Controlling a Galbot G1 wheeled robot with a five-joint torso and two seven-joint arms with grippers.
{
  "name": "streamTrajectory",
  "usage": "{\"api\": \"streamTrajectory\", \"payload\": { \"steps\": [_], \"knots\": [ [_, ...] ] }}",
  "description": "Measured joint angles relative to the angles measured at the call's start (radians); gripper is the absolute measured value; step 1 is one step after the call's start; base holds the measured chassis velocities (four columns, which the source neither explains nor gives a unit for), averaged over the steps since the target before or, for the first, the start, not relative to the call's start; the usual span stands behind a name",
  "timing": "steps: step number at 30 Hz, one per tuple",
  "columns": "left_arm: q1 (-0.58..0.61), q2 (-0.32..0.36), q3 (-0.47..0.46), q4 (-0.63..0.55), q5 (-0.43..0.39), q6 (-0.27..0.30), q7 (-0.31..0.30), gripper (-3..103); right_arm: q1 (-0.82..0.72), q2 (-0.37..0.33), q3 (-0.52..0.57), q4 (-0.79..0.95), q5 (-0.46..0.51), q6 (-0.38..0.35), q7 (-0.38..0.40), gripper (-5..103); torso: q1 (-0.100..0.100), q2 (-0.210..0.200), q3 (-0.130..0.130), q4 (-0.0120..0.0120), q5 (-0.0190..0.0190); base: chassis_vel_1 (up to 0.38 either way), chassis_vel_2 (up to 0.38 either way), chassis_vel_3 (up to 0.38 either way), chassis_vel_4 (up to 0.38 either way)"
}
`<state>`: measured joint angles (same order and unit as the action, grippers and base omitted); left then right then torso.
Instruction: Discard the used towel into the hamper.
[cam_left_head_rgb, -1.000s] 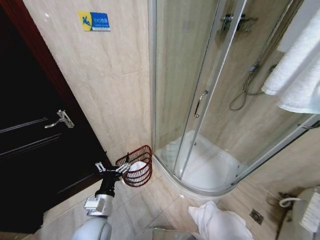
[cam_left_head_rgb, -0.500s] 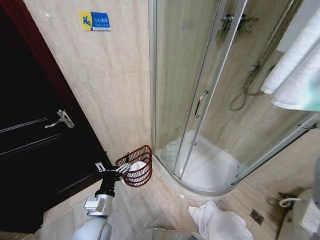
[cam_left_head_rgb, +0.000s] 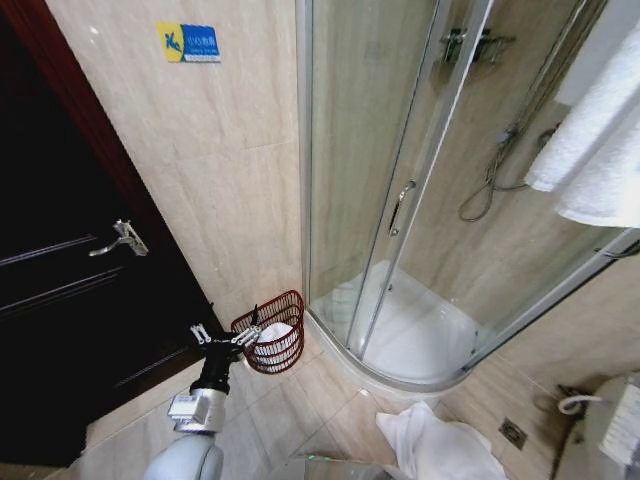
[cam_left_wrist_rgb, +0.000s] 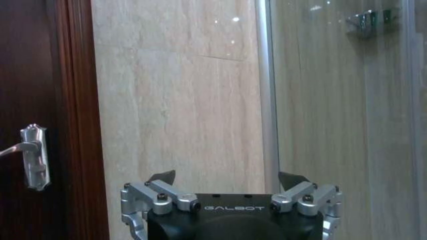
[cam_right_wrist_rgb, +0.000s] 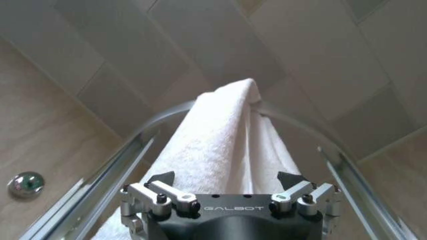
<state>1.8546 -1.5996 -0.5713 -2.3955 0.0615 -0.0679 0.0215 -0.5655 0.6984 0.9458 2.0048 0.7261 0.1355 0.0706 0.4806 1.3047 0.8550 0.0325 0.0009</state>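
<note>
Towel (cam_left_head_rgb: 600, 140) at 2 o'clock has barely swayed on the shower rail (cam_right_wrist_rgb: 100, 170). My right gripper (cam_right_wrist_rgb: 227, 177) faces it, jaws spread, so no grab yet. Hamper (cam_left_head_rgb: 275, 330) at 7 o'clock, left gripper (cam_left_head_rgb: 222, 337) unmoved at its rim, jaws spread.

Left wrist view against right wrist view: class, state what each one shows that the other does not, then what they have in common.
Left wrist view alone: the dark wooden door with its metal door handle, the tiled wall and the shower glass. Right wrist view alone: a white towel draped over the curved shower rail, just ahead of the gripper, with tiles beyond. Shared: each looks out over its own gripper, the left gripper and right gripper, both open and holding nothing.
</note>
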Motion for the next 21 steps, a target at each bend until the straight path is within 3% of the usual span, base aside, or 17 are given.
{"api": "streamTrajectory", "payload": {
  "steps": [8,17,21],
  "knots": [
    [0.000,0.000,0.000,0.000,0.000,0.000,0.000,100,0.187,-0.079,-0.118,-0.049,0.044,-0.016,0.006,100,0.000,0.000,0.000,0.0004,-0.0015,0.000,0.000,0.000,0.000],
    [0.000,0.000,0.000,0.000,0.000,0.000,0.000,100,0.220,-0.104,-0.159,-0.058,0.065,-0.025,0.009,100,0.000,0.000,0.000,-0.0001,-0.0006,0.000,0.000,0.000,0.000],
    [0.000,0.000,0.000,0.000,0.000,0.000,0.000,100,0.354,-0.100,-0.287,-0.141,0.051,-0.024,0.025,100,0.000,0.000,0.000,0.0001,-0.0007,0.000,0.000,0.000,0.000]
  ]
}}
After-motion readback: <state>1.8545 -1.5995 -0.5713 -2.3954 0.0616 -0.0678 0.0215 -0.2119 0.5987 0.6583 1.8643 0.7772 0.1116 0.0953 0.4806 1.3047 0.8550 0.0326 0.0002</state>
